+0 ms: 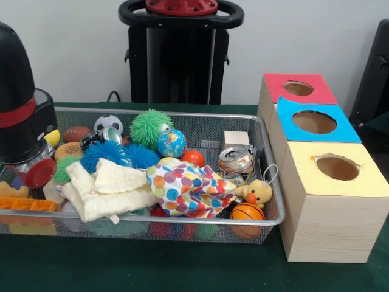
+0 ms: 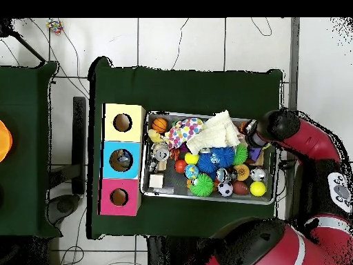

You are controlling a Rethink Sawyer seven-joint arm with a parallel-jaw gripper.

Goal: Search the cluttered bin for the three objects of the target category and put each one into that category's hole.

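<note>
Even, soft indoor light fills both views, with no hard shadows. In the front view the can [image 1: 236,162] shows small bright glints on its top, and the wire bin [image 1: 267,182] catches pale highlights along its rim. The green desk [image 1: 182,267] reads dark and flat. The arm [image 1: 18,103] at the left edge looks slightly soft.

I can read no words, numbers or brand marks anywhere. The crushed can [image 1: 236,163] near the frame's centre right carries printing too small for me to make out, and the three coloured boxes [image 1: 314,121] bear no labels.
</note>
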